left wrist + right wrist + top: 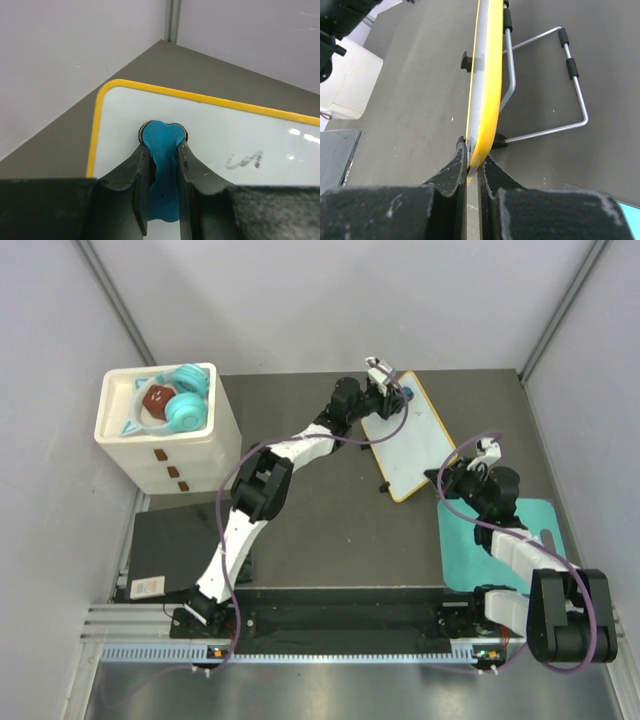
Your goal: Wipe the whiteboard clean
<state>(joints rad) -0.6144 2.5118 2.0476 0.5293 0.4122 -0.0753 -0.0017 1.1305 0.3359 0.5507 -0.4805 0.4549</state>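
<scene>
The whiteboard (418, 445) lies tilted at the back right of the table, white with a yellow frame. My left gripper (388, 388) is over its far corner, shut on a blue eraser (163, 200) whose tip presses on the board (225, 130). A dark scribble (243, 160) sits just to the right of the eraser. My right gripper (470, 468) is shut on the board's near right edge. In the right wrist view the yellow rim (489, 75) runs edge-on between the two black pads (451, 172). The board's wire stand (572, 70) folds out behind it.
A white drawer box (190, 455) holding teal headphones (185, 405) stands at the back left. A teal mat (460, 540) lies under my right arm. A black slab (165, 550) rests at the near left. Grey walls close in the table.
</scene>
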